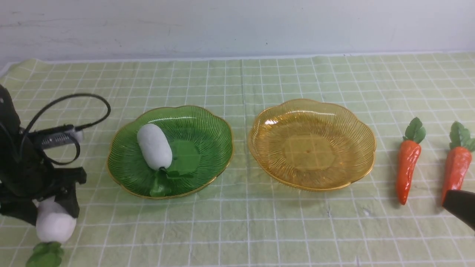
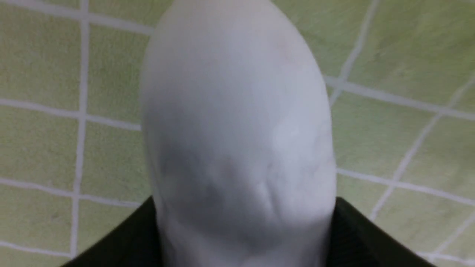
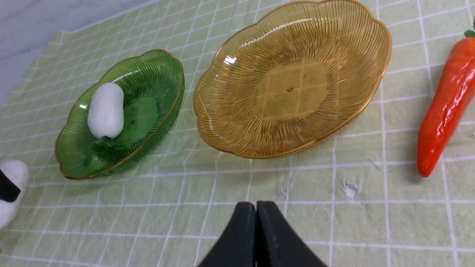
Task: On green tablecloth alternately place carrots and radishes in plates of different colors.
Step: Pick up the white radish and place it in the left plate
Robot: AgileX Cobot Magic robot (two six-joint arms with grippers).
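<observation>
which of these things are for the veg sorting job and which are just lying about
For the job:
- radish in the green plate
- green plate
- radish at the left gripper
- amber plate
- two carrots
- tablecloth

Just lying about:
- nothing that I can see

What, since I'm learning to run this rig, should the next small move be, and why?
Probably bring the radish in the left hand over to the green plate: its fingers are closed on the white body from both sides, and this radish is outside the green plate.
</observation>
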